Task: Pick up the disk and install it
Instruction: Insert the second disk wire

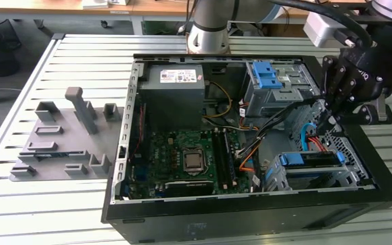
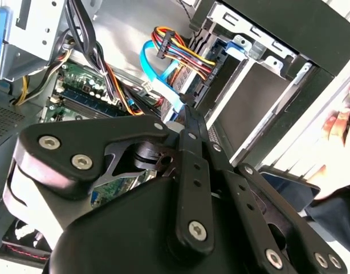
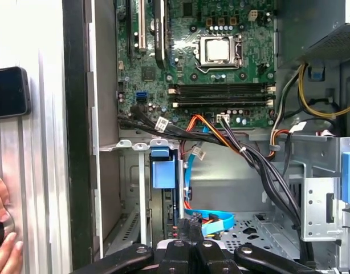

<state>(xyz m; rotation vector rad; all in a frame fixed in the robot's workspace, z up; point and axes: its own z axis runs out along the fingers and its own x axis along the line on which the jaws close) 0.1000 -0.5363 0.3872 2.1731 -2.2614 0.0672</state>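
One black gripper (image 1: 326, 124), fingers together on nothing, hovers inside my open black computer case (image 1: 250, 217) — the silver-grey disk in its blue carrier (image 1: 308, 159) sits slotted in the lower bay, likely installed.

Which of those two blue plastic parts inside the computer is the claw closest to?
The blue-framed disk in the lower bay, just beneath the gripper; the blue plastic latch lies farther away.

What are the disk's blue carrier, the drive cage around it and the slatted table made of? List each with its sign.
Blue rectangular disk carrier frame: probably moulded plastic, matte, uniform colour.
Grey drive cage: likely sheet steel, dull, folded edges.
Silver slatted table: seemingly extruded aluminium, satin sheen, regular grooves.
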